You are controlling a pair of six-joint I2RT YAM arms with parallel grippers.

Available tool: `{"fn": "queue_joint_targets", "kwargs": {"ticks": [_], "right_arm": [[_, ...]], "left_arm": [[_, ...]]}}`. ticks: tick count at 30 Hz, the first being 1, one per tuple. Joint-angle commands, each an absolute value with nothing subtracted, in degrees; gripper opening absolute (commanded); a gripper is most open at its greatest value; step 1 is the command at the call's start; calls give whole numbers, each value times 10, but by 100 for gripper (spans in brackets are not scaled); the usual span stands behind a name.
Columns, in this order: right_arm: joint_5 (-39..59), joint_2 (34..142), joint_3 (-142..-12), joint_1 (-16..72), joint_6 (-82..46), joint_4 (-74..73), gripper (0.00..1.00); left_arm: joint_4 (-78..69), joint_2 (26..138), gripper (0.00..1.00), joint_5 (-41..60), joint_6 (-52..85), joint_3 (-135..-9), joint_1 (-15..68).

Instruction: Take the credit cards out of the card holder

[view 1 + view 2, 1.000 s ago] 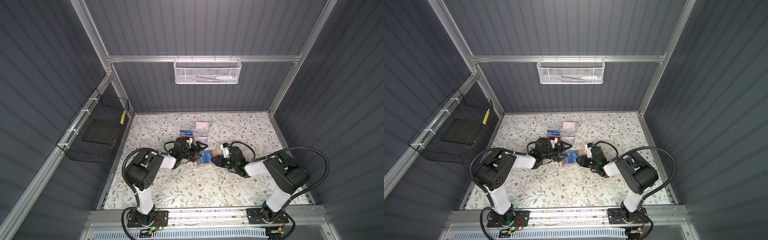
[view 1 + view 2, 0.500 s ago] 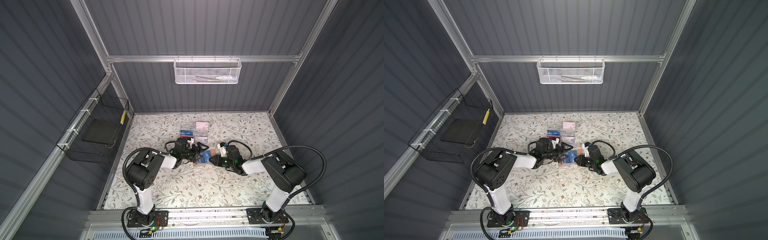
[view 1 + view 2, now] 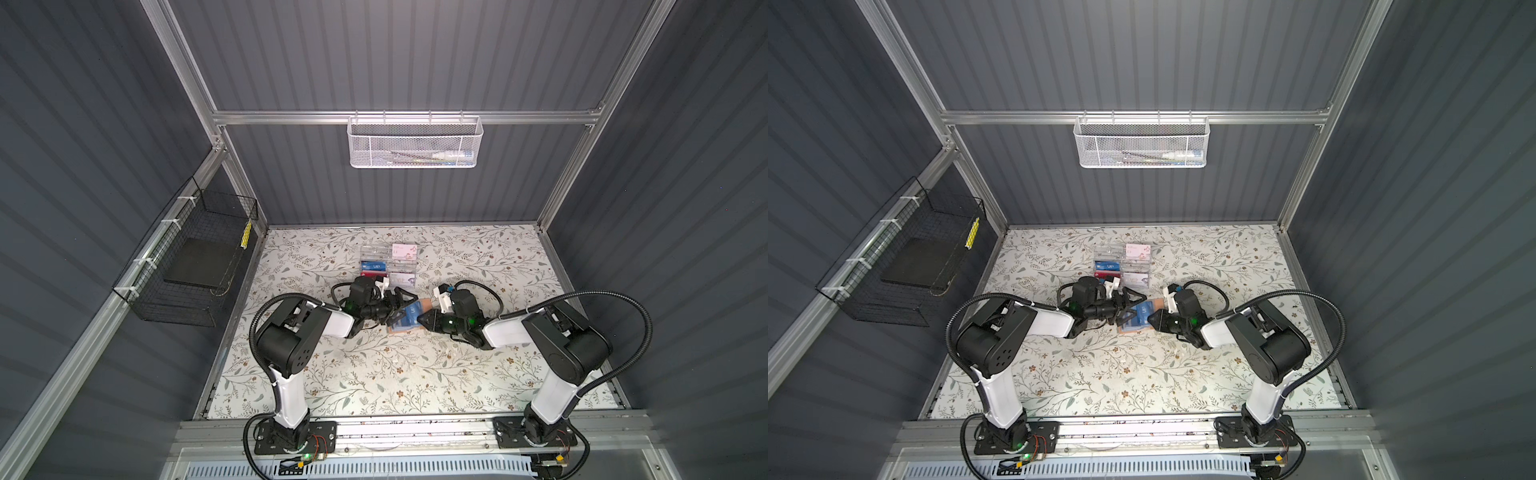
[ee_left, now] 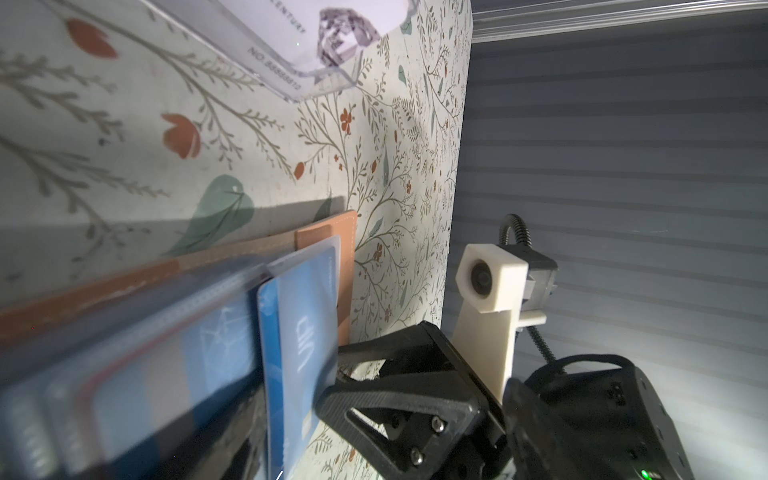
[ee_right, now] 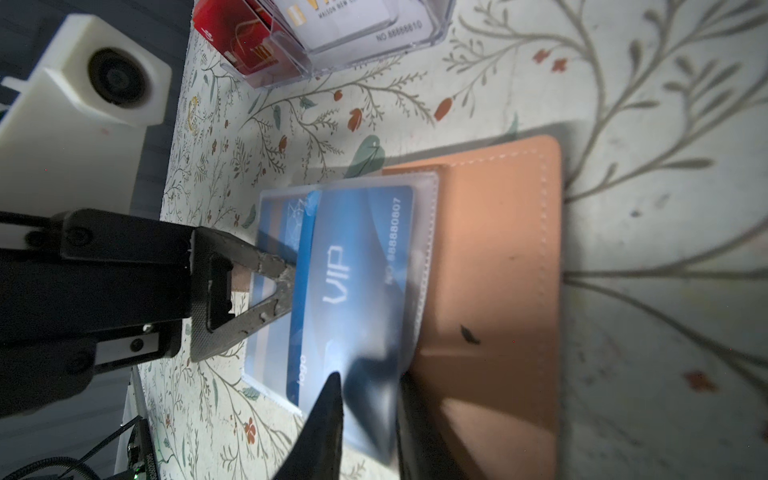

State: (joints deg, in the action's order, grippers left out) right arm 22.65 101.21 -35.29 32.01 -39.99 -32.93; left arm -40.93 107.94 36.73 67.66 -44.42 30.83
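Observation:
The tan card holder [image 3: 400, 330] [image 3: 1133, 331] [image 5: 498, 270] [image 4: 324, 228] lies open mid-table. A blue "VIP" credit card [image 5: 353, 270] [image 4: 299, 332] [image 3: 411, 312] sticks partway out of its clear sleeve page. My right gripper [image 5: 365, 415] [image 3: 419, 320] [image 3: 1150, 320] is shut on the far edge of that sleeve page. From the opposite side, my left gripper [image 3: 403, 311] [image 3: 1133, 311] stands open at the card's protruding end. One of its fingers [image 5: 257, 291] touches the card's edge. Another blue card shows in a sleeve underneath.
A clear acrylic compartment box [image 3: 388, 264] [image 3: 1121, 264] [image 5: 332, 37] with blue, red and white cards stands just behind the holder. A white mesh basket [image 3: 413, 143] hangs on the back wall. On the left wall hangs a black wire basket [image 3: 195, 257].
My right gripper has slid left onto the holder and closed on the sleeve page. The left gripper has edged toward the card and its jaws have narrowed a little.

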Motion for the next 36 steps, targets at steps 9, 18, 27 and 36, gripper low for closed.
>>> {"fn": "queue_joint_targets", "kwargs": {"ticks": [9,18,27,36], "right_arm": [[251,1023,-378,330,-394,-332,25],[256,1029,-386,330,-394,-327,26],[265,1035,-394,330,-396,-328,26],[267,1030,-395,330,-392,-322,31]], "left_arm": [[-352,1102,67,366,637,-404,312],[-365,1106,56,363,627,-389,313],[-386,1106,46,359,624,-380,314],[-405,1108,32,354,619,-370,316]]}}
